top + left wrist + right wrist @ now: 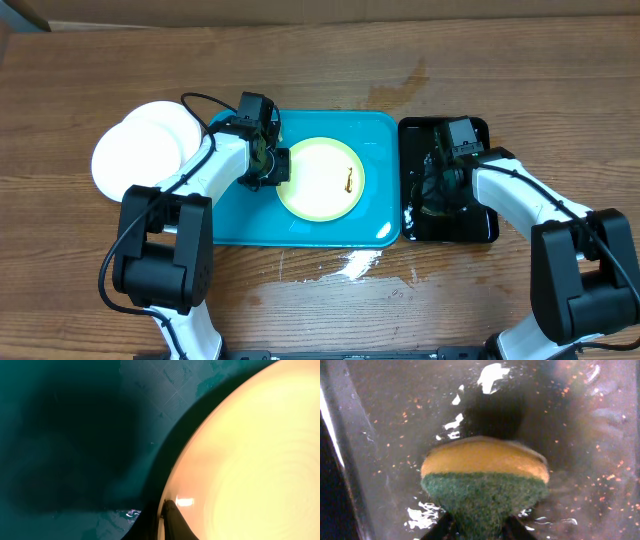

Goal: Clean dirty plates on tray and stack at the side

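On the tray (230, 228), left hand (278, 166) seemingly pinches yellow-green plate (322, 182); right hand (477, 531) clamps sponge (485, 472).

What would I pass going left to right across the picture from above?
Stacked white plates → left end effector → yellow-green plate → black tray, with the right end effector holding a sponge over it.

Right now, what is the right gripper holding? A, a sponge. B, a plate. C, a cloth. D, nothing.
A: in the right wrist view the right gripper is shut on a yellow and green sponge over the black tray.
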Motion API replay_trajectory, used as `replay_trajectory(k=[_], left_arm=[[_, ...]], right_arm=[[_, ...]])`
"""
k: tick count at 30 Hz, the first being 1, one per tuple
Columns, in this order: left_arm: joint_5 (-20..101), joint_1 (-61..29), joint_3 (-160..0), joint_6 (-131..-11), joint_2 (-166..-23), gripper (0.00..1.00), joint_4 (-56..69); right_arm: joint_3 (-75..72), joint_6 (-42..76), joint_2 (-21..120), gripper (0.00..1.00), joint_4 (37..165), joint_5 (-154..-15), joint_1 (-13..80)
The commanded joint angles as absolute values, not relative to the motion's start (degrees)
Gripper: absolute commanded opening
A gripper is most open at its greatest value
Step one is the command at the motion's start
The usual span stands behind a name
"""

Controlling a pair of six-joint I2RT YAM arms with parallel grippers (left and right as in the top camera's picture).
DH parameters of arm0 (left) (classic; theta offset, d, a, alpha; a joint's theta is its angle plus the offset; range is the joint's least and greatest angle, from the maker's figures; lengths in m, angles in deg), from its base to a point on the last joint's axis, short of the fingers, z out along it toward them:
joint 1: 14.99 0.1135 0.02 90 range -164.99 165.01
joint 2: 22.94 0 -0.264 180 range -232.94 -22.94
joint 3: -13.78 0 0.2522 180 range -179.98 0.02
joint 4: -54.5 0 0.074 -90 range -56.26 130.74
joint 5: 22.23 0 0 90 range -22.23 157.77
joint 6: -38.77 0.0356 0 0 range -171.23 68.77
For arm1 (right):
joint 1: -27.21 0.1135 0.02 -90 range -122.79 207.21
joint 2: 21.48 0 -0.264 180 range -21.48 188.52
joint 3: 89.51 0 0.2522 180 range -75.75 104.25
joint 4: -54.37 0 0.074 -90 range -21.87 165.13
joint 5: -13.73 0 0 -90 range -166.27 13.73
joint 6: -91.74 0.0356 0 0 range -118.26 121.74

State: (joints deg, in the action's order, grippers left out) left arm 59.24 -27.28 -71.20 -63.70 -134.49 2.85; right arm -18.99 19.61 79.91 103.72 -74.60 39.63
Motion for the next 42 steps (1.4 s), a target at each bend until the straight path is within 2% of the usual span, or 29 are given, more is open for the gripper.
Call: replay_trajectory(k=[1, 5, 15, 23, 36, 42], left_arm=[[60.28, -27.39, -69.76, -64.12, -135.34, 0.08, 2.92], [60.28, -27.35, -69.76, -64.14, -135.34, 0.04, 3.03], [61.14, -26.67, -69.83, -67.96, -135.34, 0.04, 4.97], [61.29, -24.66, -69.89, -72.05, -135.3, 0.04, 4.67], [62.62, -22.78, -69.89, -70.91, -135.3, 0.04, 1.45], [61.84, -22.93, -69.89, -66.19, -135.3, 0.04, 1.04]], right_arm=[[-18.78, 19.35, 80.5, 0.04, 104.31, -74.29, 39.87], [-14.82, 19.22, 79.27, 0.04, 107.33, -75.01, 39.79], [-7.69, 17.99, 75.38, 0.04, 116.48, -75.01, 39.72], [-6.82, 17.99, 71.8, 0.04, 118.19, -75.06, 39.72], [-6.23, 17.89, 71.19, 0.04, 119.89, -75.06, 39.72], [-3.94, 17.27, 71.17, 0.04, 123.7, -75.08, 39.74]])
